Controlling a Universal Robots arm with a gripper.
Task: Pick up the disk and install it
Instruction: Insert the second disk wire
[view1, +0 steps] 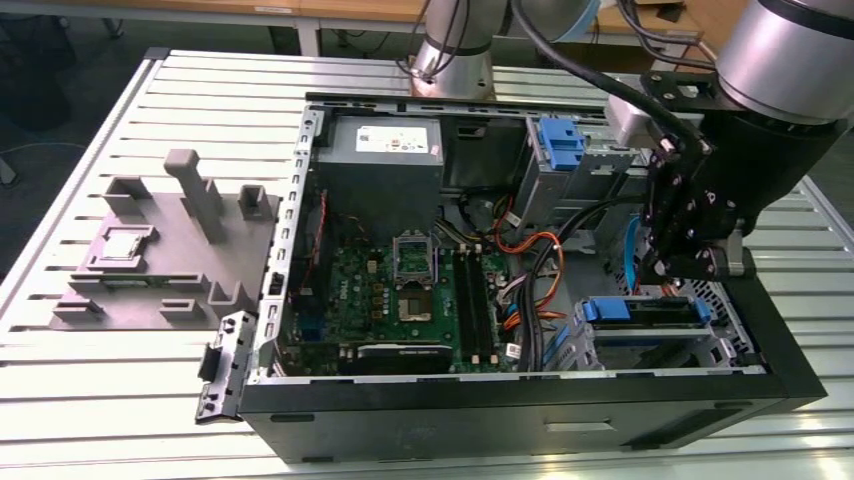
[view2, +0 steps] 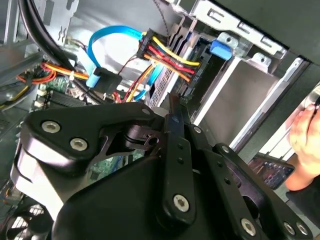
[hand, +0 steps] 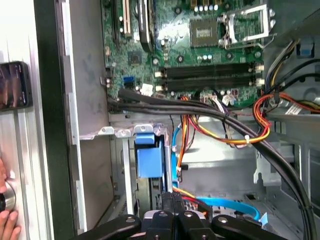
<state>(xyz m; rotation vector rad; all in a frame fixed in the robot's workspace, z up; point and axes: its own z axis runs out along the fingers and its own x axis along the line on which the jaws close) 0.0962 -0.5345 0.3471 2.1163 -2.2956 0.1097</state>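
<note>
Currently my gripper (view1: 674, 268) is pressed closed, empty, just beside the disk (view1: 643, 310) seated in its bay (view1: 587, 345).

The arm reaches steeply down — its tool (view1: 677, 268) pointing downward, fingers (hand: 172, 207) pressed together, holding nothing.

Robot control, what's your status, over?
Gripper shut, inside the computer case. Disk in its bay, right beside gripper. Cables close by.
</note>
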